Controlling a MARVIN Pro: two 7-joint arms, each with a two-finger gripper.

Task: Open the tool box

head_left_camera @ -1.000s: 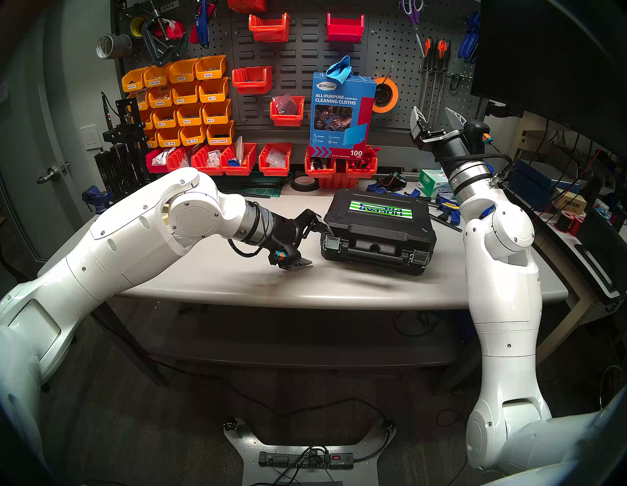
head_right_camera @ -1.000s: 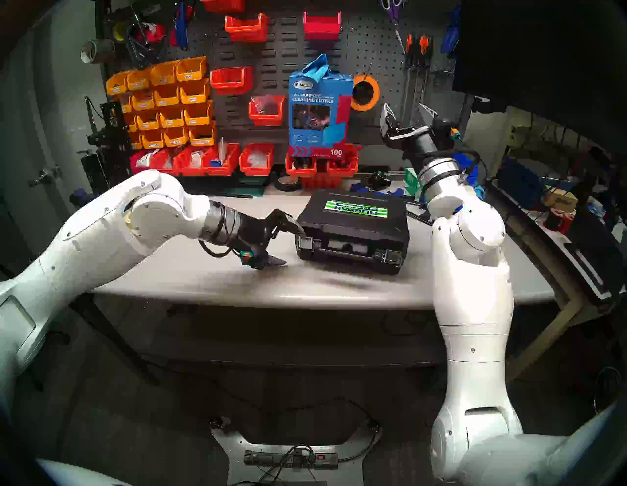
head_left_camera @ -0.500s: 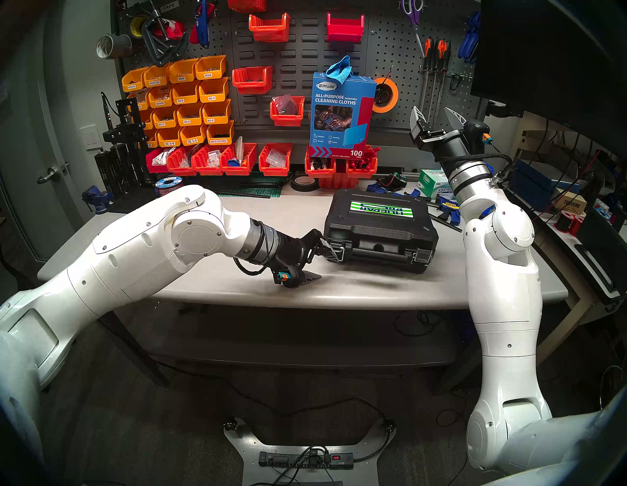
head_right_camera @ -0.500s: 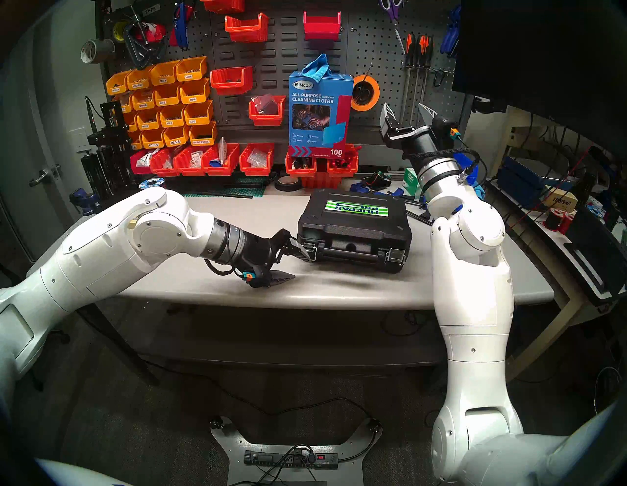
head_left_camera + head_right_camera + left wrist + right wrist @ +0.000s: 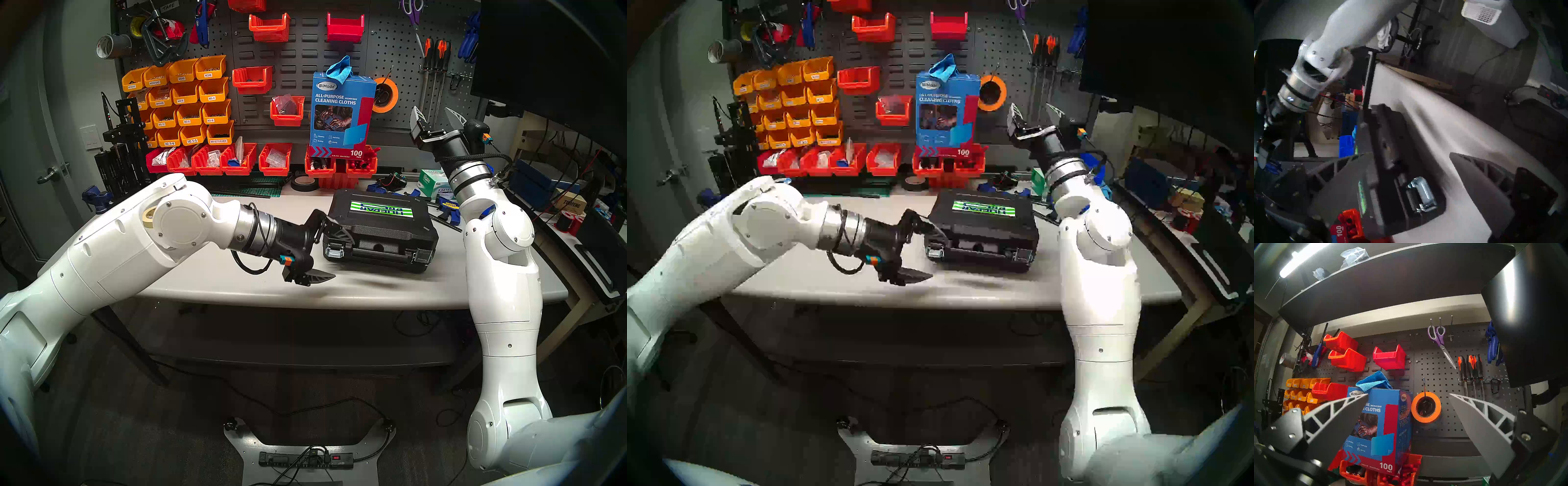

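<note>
The black tool box (image 5: 380,234) (image 5: 983,234) lies flat on the grey table (image 5: 220,285), lid shut, with its striped label on top and its handle facing me. My left gripper (image 5: 343,258) (image 5: 937,257) (image 5: 1410,153) is open at the box's front left corner. Its upper finger lies over the lid's corner and its lower finger hovers above the table in front. The silver left latch (image 5: 334,251) (image 5: 1421,193) sits between the fingers, and I cannot tell whether it is released. The right latch (image 5: 422,256) lies flat against the box. My right gripper (image 5: 436,113) (image 5: 1408,394) is open and empty, raised before the pegboard.
Behind the box are a black tape roll (image 5: 304,183), blue clamps (image 5: 448,207) and a tissue box (image 5: 437,185). Red bins (image 5: 237,159) and a blue cleaning-cloths box (image 5: 342,112) line the back wall. The table's front edge runs just below my left gripper.
My left gripper dipped to the left latch, then rose and moved right, so its upper finger now overlaps the lid's corner. The latch sits in the same place on the front face. The right arm stayed still.
</note>
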